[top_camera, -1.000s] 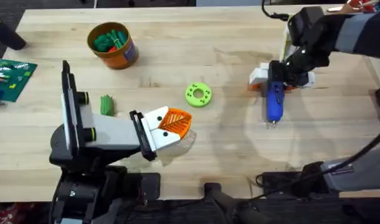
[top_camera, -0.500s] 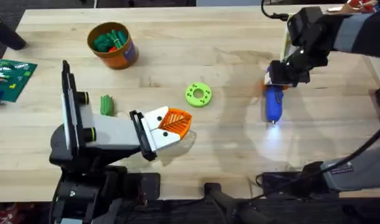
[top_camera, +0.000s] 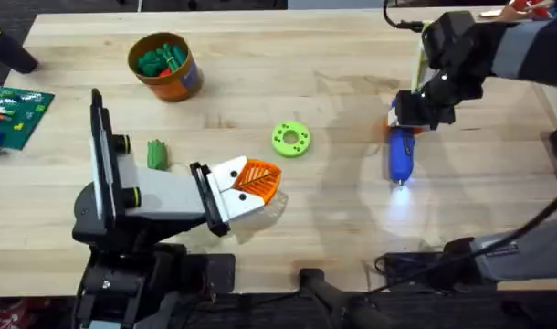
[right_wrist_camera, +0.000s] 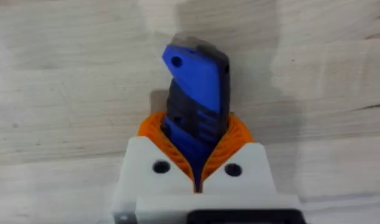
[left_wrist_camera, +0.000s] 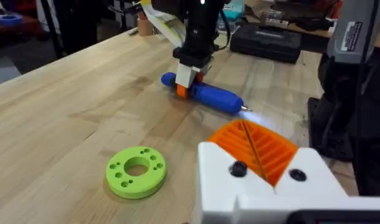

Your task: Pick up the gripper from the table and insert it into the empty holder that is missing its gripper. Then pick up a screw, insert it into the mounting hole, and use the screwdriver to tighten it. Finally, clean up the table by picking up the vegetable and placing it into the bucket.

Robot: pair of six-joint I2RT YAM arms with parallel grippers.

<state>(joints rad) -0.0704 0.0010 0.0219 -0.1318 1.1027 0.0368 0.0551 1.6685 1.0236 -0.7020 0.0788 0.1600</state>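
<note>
My right gripper (top_camera: pixel 412 117) is shut on the rear half of the blue screwdriver (top_camera: pixel 402 155), which lies low over the table at the right with its bit toward the near edge and a light glowing at the tip. The right wrist view shows the screwdriver (right_wrist_camera: pixel 196 81) pinched between orange pads (right_wrist_camera: pixel 154 127). My left gripper (top_camera: pixel 273 179) is shut on nothing, near the table's middle front. The green vegetable (top_camera: pixel 156 153) lies just behind my left arm. The orange bucket (top_camera: pixel 166 68) stands at the back left with green pieces inside. The loose gripper, holder and screw are out of view.
A lime-green ring with holes (top_camera: pixel 290 139) lies mid-table, also in the left wrist view as the ring (left_wrist_camera: pixel 136 171). A green board (top_camera: pixel 15 113) sits at the left edge. Bare wood lies between the ring and the screwdriver (left_wrist_camera: pixel 209 96).
The right gripper's fingers closed onto the screwdriver, and a light came on at its tip. The left arm has not moved.
</note>
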